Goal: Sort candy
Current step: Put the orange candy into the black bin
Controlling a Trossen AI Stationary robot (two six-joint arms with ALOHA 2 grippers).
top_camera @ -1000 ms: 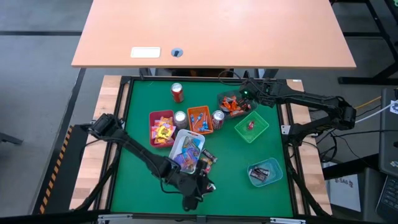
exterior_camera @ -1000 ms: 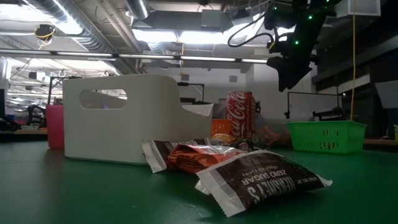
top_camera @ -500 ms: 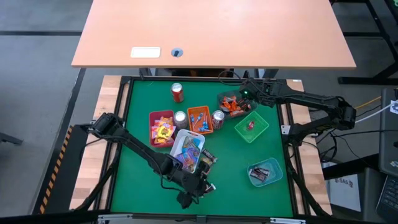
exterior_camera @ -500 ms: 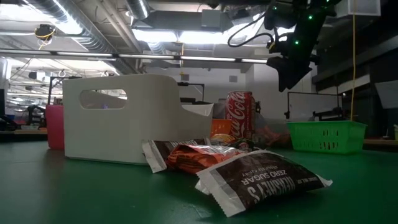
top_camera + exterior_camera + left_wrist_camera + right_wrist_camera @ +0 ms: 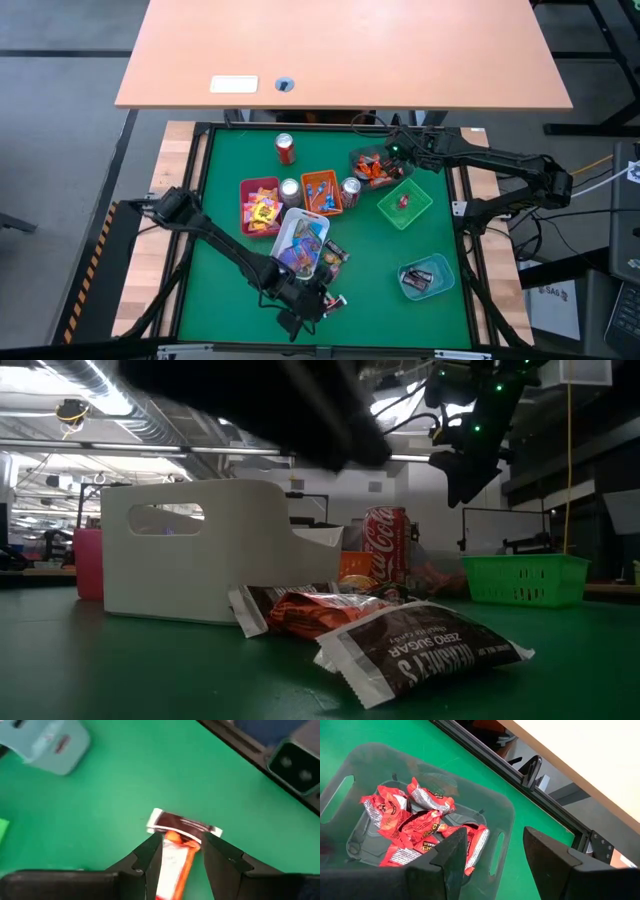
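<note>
Left pincer (image 5: pixel 182 851) moved twd candy (image 5: pixel 175 862), above orange wrapper; right pincer (image 5: pixel 492 851) open.

Candy, sorted lots: orange-red wrapped pieces (image 5: pixel 415 827) heaped in the grey tray; yellow pieces (image 5: pixel 263 212) in the pink tray; mixed blue and purple pieces (image 5: pixel 303 245) in the white tray; dark pieces (image 5: pixel 420 279) in the light blue tray; one red piece (image 5: pixel 403 201) in the green tray

Loose on the desk: an orange wrapper (image 5: pixel 174 862) below the left jaws, a dark wrapper (image 5: pixel 182 823) lying crosswise just beyond it
</note>
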